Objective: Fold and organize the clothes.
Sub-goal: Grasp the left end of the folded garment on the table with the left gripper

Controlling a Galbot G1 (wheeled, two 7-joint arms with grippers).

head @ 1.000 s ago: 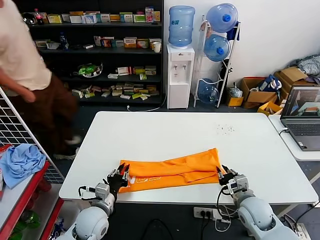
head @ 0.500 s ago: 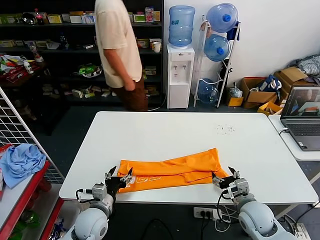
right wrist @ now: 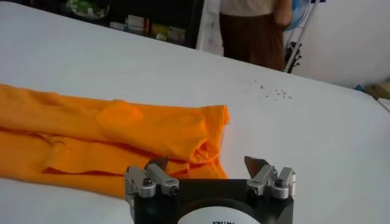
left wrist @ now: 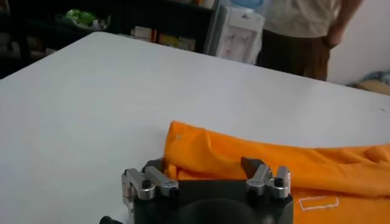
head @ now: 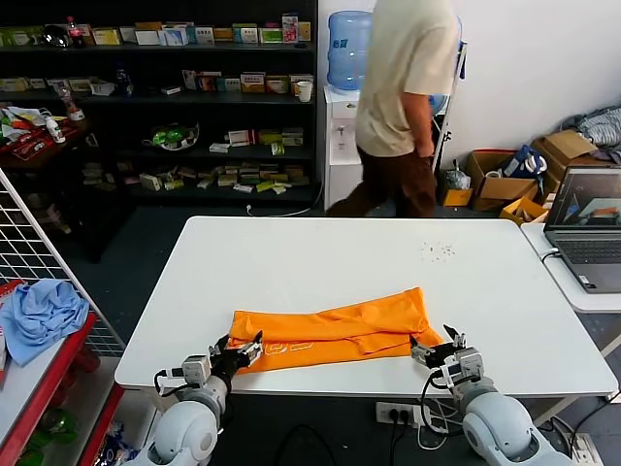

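The orange T-shirt (head: pixel 330 333) lies folded in a long strip along the near part of the white table (head: pixel 320 252), with white lettering near its left end. My left gripper (head: pixel 238 349) is open at the shirt's left end, fingers straddling the hem (left wrist: pixel 201 159). My right gripper (head: pixel 434 347) is open at the shirt's right end, the cloth corner (right wrist: pixel 183 137) lying just ahead of its fingers. Neither gripper holds the cloth.
A person (head: pixel 403 107) walks behind the table near the water dispenser (head: pixel 349 146). A laptop (head: pixel 586 228) sits on a side table at right. A light blue cloth (head: pixel 39 316) lies on a rack at left. Shelves stand behind.
Both grippers have let go of the shirt ends and drawn back slightly toward the table's near edge. The person has walked from left to right behind the table.
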